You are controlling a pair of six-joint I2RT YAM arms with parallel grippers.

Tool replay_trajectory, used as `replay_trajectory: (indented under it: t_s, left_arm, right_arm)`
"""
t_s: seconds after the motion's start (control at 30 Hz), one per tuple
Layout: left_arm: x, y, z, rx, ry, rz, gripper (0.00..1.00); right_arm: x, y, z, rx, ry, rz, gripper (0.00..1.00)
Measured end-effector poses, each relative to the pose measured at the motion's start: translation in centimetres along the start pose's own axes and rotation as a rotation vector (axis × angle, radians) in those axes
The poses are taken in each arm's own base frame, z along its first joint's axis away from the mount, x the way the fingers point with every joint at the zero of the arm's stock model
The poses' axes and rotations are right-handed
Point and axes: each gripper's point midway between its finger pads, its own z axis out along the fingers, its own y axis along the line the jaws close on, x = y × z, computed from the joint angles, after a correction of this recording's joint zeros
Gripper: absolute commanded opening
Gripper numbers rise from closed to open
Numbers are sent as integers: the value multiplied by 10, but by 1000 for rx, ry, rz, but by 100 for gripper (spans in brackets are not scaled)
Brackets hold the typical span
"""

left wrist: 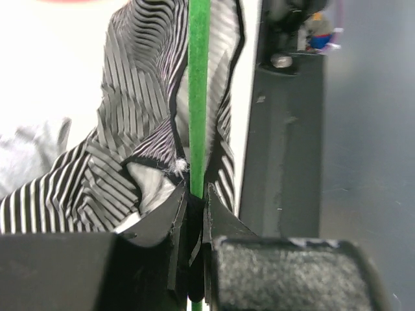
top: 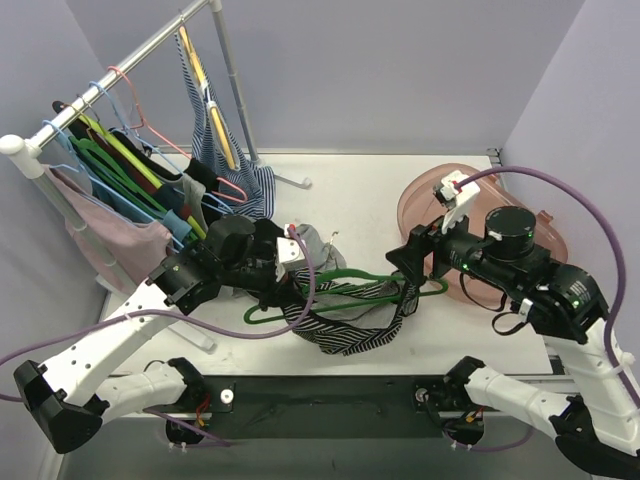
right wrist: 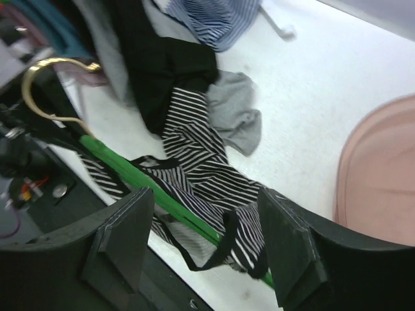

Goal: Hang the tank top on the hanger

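Evidently limp and light: take the black-and-white striped tank top [right wrist: 201, 175] by a dark-edged strap. Note left gripper [left wrist: 194, 204] clamped on slim bright-green plastic hanger [left wrist: 198, 97], right gripper [right wrist: 206, 204] spread, empty.

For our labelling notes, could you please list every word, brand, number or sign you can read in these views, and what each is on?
None: no readable text shows in any view.
The tank top shows only stripes, with no tag in sight.
The hanger is plain green, with no marking.
The hanging clothes and the pink tub show no lettering.
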Motion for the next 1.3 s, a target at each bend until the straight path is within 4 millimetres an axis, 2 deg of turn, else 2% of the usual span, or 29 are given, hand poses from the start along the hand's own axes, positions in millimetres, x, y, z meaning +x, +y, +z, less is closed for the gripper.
replay_trajectory:
  t_s: [0.07,0.1,0.13,0.2,0.23,0.33,0.43,0.63,0.8,0.9,1.0,1.03,1.07,1.1,1.3]
  left_arm:
    - [-9,-12,0,32,-2,25,0]
    - [-14,-19,1,54,-3,42,0]
    - [-20,-27,1,80,-3,61,0]
    - [-28,-39,2,126,-1,92,0]
    - [-30,-44,2,145,2,105,0]
    - [-34,-51,0,185,15,133,0]
    - [-31,-56,-4,209,34,157,0]
    - [-22,-66,-5,258,68,172,0]
    - [-18,-74,0,295,91,184,0]
    - [-18,-76,2,300,94,187,0]
    - [-20,-73,2,284,95,193,0]
    - [-20,-71,2,272,96,194,0]
    - [-20,-70,2,264,98,192,0]
    - [-20,-68,2,252,100,189,0]
    - [-28,-61,-1,181,79,179,0]
  right_arm:
    - [-15,14,-6,-77,-25,-34,68]
    - [-23,22,-9,-125,-39,-51,73]
    - [-30,32,-11,-176,-50,-64,74]
    - [-40,50,-13,-286,-63,-105,95]
    - [-42,61,-14,-354,-65,-132,98]
    - [-37,87,-18,-541,-60,-227,100]
    - [-30,102,-23,-670,-55,-290,100]
    - [-24,125,-34,-824,-56,-333,100]
    - [-17,135,-21,-879,-8,-327,97]
    - [-15,142,-12,-901,8,-323,90]
    - [-8,158,-8,-943,41,-330,49]
    - [-7,161,-8,-944,45,-333,14]
    - [-6,163,-8,-943,48,-336,3]
    - [-6,163,-8,-932,46,-339,0]
    - [-12,149,-4,-791,5,-336,0]
